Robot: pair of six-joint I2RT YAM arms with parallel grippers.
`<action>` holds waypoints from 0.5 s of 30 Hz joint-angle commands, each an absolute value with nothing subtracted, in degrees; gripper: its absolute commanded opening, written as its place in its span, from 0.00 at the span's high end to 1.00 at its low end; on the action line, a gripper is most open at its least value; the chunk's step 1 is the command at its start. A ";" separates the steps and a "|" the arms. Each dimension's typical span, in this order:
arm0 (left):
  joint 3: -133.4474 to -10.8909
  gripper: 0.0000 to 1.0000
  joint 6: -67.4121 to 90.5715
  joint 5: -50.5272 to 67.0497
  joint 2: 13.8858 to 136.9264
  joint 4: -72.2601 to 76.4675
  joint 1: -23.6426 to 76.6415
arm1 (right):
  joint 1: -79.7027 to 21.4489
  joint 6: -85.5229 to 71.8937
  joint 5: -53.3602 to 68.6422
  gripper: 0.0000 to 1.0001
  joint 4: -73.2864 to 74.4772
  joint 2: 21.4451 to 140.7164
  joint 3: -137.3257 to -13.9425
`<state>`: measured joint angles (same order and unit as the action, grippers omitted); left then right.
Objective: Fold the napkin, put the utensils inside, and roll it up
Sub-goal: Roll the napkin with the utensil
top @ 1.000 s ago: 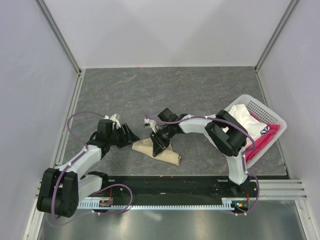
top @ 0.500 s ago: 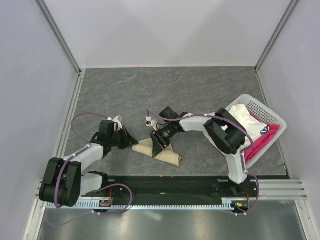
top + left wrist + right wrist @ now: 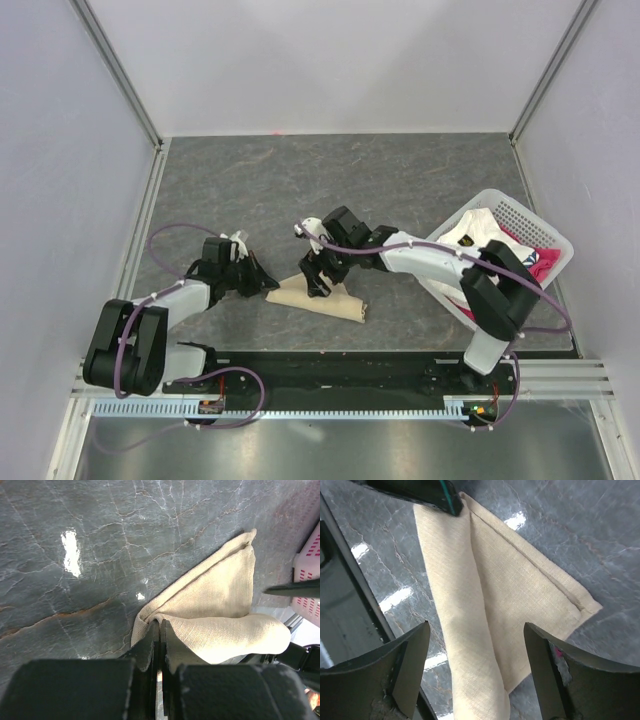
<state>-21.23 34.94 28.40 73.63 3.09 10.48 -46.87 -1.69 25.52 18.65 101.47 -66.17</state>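
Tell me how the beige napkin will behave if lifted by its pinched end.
Probably floppy: the napkin lies in soft folds and would drape from the left gripper. Likely light: thin weave. Its loose roll may unfurl.

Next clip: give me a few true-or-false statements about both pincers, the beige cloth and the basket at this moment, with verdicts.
1. The left pincer is shut on an edge of the soft beige cloth napkin. True.
2. The right pincer is clamped on that napkin. False: its jaws stand open above it.
3. The napkin lies spread flat in a single layer. False: it is folded over itself.
4. The white perforated plastic basket holds a white cloth and a pink-red cloth. True.
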 commanded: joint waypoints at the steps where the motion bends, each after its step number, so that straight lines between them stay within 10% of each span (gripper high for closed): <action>1: -23.20 0.98 33.84 28.65 74.79 1.67 10.72 | -54.38 2.80 8.81 0.15 16.26 94.66 -63.55; 15: -24.96 0.98 33.57 28.30 75.67 0.35 10.72 | -67.15 6.50 -12.21 0.16 18.63 97.73 -60.91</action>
<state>-23.40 34.92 28.62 75.35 0.73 10.48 -66.17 4.84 -5.65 18.28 96.01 -61.12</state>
